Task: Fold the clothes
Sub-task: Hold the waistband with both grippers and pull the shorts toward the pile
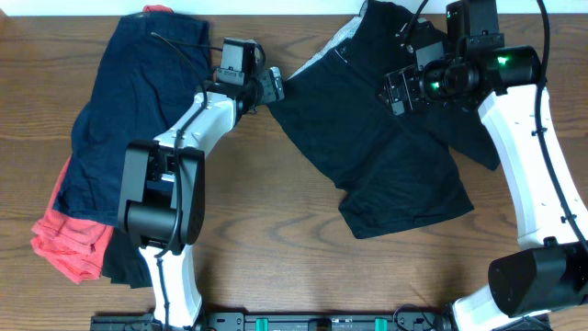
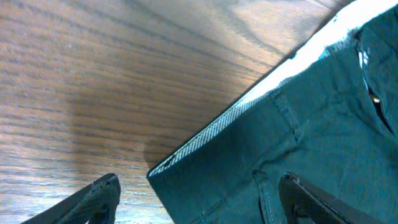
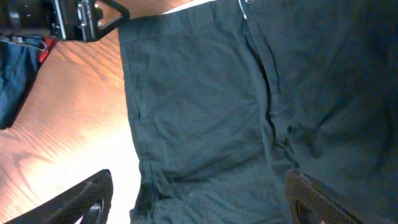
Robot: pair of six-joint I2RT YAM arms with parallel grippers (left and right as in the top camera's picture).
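A pair of black shorts lies spread flat on the wooden table, waistband toward the upper left. My left gripper is open at the waistband corner; the left wrist view shows its fingers apart over the corner of the cloth. My right gripper is open above the upper part of the shorts; in the right wrist view the shorts fill the frame between its spread fingers. Neither gripper holds cloth.
A pile of clothes sits at the left: a navy garment on top, a red one below it and a dark piece at the bottom edge. Bare wooden table lies between the pile and the shorts.
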